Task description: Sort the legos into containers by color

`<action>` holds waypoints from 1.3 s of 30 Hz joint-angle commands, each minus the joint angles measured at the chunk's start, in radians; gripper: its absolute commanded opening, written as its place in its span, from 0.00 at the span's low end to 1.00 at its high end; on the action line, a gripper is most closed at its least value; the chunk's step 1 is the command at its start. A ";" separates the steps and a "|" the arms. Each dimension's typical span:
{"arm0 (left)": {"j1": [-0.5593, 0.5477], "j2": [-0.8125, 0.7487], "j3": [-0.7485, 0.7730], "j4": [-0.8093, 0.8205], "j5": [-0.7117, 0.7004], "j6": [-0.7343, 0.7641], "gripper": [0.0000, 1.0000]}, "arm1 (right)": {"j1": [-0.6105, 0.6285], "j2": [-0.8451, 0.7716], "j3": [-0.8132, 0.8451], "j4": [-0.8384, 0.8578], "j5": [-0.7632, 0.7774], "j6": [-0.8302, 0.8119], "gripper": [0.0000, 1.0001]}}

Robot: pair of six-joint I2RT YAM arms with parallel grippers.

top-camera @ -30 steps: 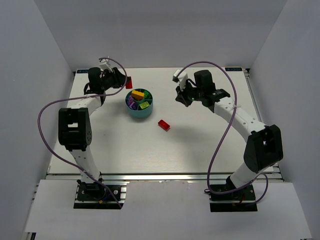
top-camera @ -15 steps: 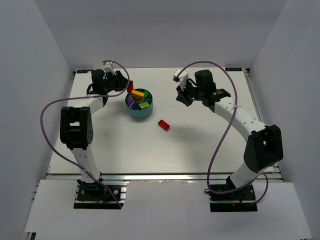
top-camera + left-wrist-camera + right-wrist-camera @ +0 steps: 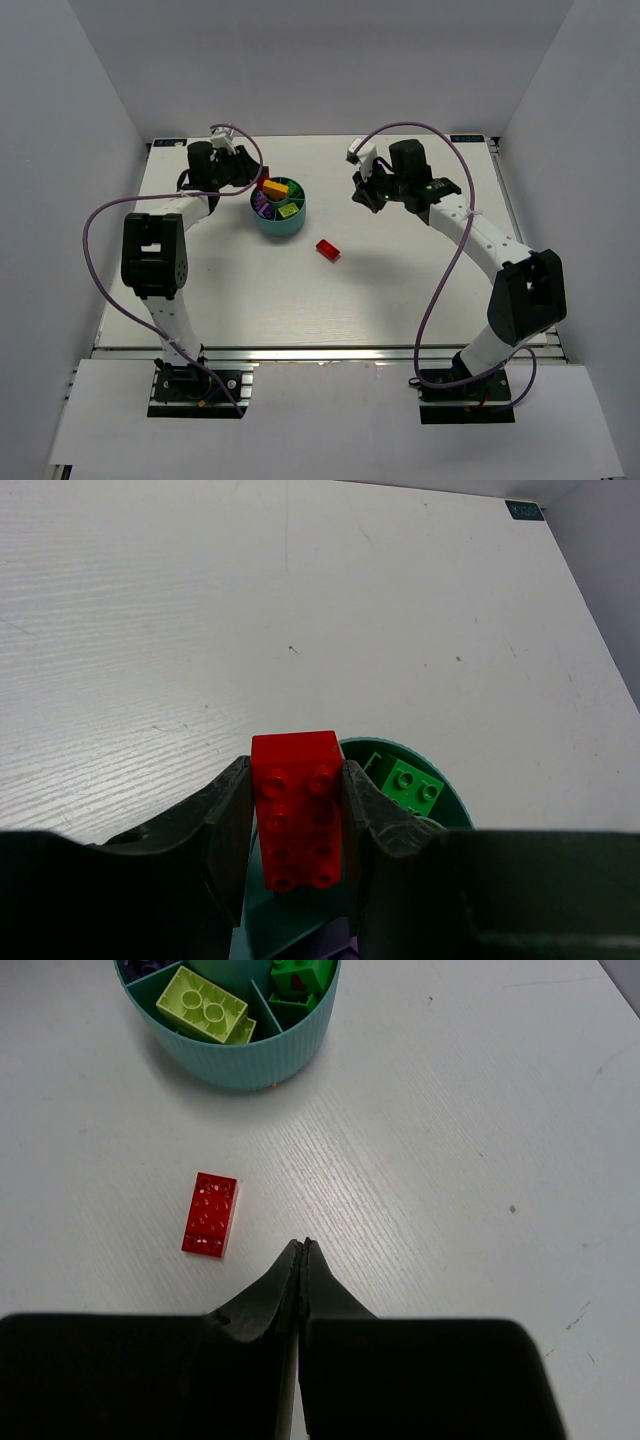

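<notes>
My left gripper (image 3: 297, 810) is shut on a red lego (image 3: 296, 805) and holds it above the near rim of the round teal bowl (image 3: 455, 805); a green lego (image 3: 412, 783) shows in a compartment beyond it. In the top view the left gripper (image 3: 250, 180) is at the bowl's (image 3: 278, 226) left rim, and the bowl holds orange, lime, green and purple legos. A second red lego (image 3: 327, 249) lies on the table right of the bowl; it also shows in the right wrist view (image 3: 210, 1214). My right gripper (image 3: 302, 1247) is shut and empty, raised to the right of the bowl (image 3: 250, 1055).
The white table (image 3: 350, 290) is enclosed by white walls at the back and sides. Purple cables loop over both arms. The table's metal front rail (image 3: 330, 352) runs along the near edge.
My left gripper has lowered the red lego a little by the bowl's left rim. The right arm has not moved.
</notes>
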 commanded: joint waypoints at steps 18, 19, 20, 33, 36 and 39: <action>-0.005 -0.145 -0.009 -0.104 -0.083 0.017 0.62 | -0.008 -0.058 0.001 0.031 -0.009 -0.002 0.00; -0.003 -0.152 -0.010 -0.107 -0.086 0.015 0.62 | -0.007 -0.061 0.001 0.031 -0.011 -0.002 0.00; -0.005 -0.156 -0.015 -0.107 -0.088 0.012 0.62 | -0.007 -0.063 -0.001 0.033 -0.011 -0.002 0.00; 0.005 -0.319 -0.059 -0.119 -0.155 -0.071 0.33 | -0.007 -0.063 0.005 -0.067 -0.098 -0.094 0.82; 0.041 -0.394 -0.097 -0.156 -0.172 -0.133 0.07 | 0.009 0.006 0.051 -0.159 -0.141 -0.131 0.89; 0.124 -0.507 -0.205 -0.161 -0.145 -0.201 0.03 | 0.056 0.065 0.080 -0.213 -0.077 -0.122 0.83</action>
